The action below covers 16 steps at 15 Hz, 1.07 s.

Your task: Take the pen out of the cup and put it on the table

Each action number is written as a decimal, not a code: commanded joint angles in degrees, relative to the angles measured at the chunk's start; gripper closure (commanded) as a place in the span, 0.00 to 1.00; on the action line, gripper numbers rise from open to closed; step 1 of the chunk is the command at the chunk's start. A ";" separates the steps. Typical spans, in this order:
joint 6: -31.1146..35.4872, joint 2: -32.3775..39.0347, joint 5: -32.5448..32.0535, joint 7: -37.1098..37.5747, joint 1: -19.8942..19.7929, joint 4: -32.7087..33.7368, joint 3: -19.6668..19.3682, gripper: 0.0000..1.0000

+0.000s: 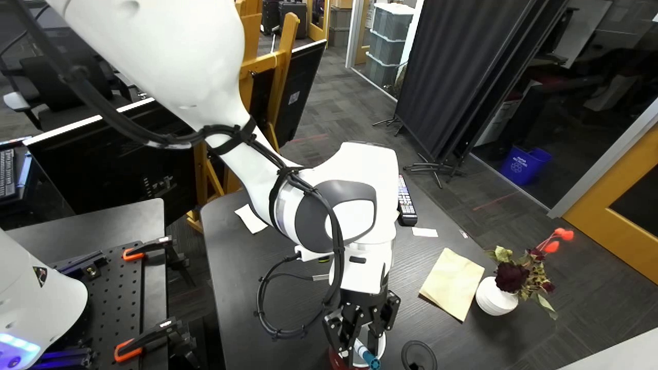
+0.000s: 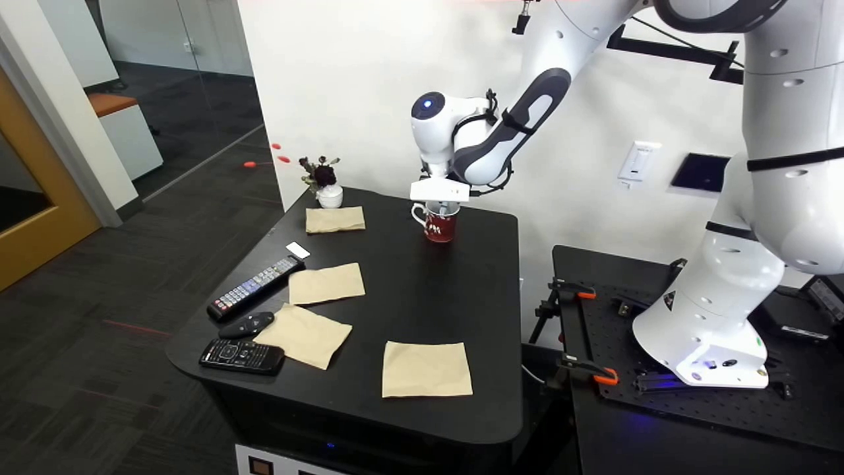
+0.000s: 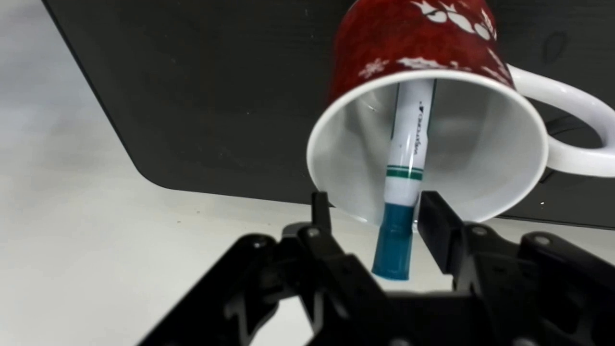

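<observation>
The cup (image 3: pixel 384 43) is a mug with a red, white-patterned outside, white inside and white handle; it stands upright on the black table (image 2: pixel 409 284) and shows in both exterior views (image 2: pixel 440 229) (image 1: pixel 336 362). The pen (image 3: pixel 407 154), a white marker with green bands and a teal cap, leans inside the cup with its cap above the rim. Its cap also shows in an exterior view (image 1: pixel 368 356). My gripper (image 3: pixel 375 216) is open over the cup's mouth, one finger on each side of the cap. The pen is nearer the finger at the right of the wrist view.
A white vase with flowers (image 2: pixel 330 196) and several brown paper sheets (image 2: pixel 427 371) lie along the table. Several remotes (image 2: pixel 257 287) and a white card (image 2: pixel 298 251) are near one edge. A black ring-shaped thing (image 1: pixel 419 354) is beside the cup. A white wall (image 2: pixel 369 119) borders the table.
</observation>
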 commanded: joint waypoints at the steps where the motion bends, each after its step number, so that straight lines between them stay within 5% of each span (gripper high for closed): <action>1: 0.70 1.37 1.25 -0.66 1.46 1.49 -1.34 0.50; 3: 0.70 1.51 1.10 -0.59 1.63 1.67 -1.46 0.52; 5: 0.48 1.68 1.11 -0.48 1.95 2.02 -1.53 0.79; 8: 0.45 1.69 0.93 -0.34 2.40 2.47 -1.81 0.99; 16: 0.18 -0.87 -1.21 0.95 4.76 0.66 -3.13 0.95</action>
